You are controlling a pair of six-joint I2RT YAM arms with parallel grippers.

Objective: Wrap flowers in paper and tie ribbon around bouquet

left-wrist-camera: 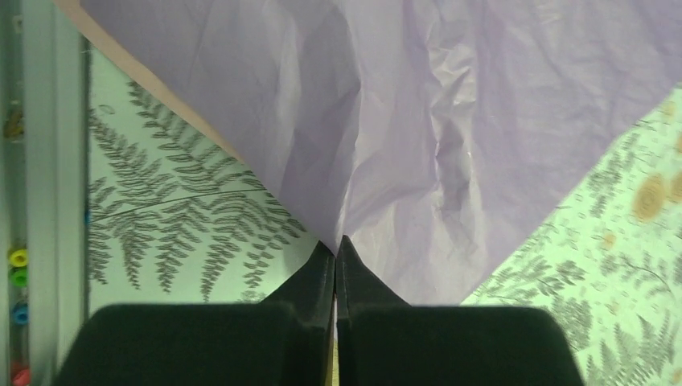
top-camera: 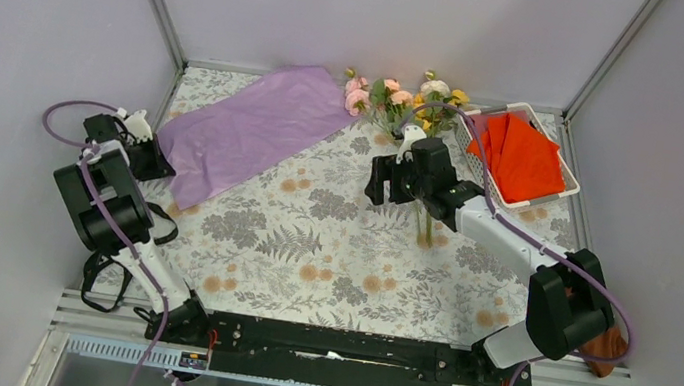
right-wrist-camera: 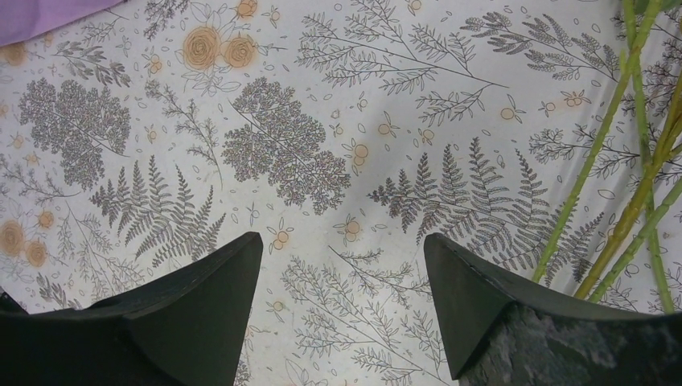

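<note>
**Left gripper pinches the paper's near corner; right gripper hangs open beside the flower stems**

The left gripper [left-wrist-camera: 335, 241] has its two black fingers pressed together, with the edge of the paper [left-wrist-camera: 450, 121] caught between the tips. Creases in the sheet run down toward the pinch. From above, that gripper [top-camera: 153, 160] sits at the sheet's near left corner. The paper [top-camera: 256, 126] lies lilac face up, stretched on a slant from there toward the far middle of the table. A thin strip of its pale pink underside shows along one edge in the left wrist view.

The right gripper [right-wrist-camera: 343, 241] stands wide, with nothing between its fingers and only bare tablecloth below the gap. The green stems [right-wrist-camera: 635, 185] run just beside its right finger; whether they touch it cannot be told. In the top view this gripper [top-camera: 382, 179] hovers over the near part of the flowers [top-camera: 401, 100]. Their pink, yellow and white heads lie at the far edge, just beside the paper's far end, and the stems point back toward the arms.

The table wears a tablecloth [top-camera: 311, 239] printed with grey ferns and orange blossoms. At the far right, a white basket [top-camera: 570, 192] holds a folded orange-red cloth [top-camera: 522, 160]. Plain pale walls with metal corner posts close in three sides.
</note>
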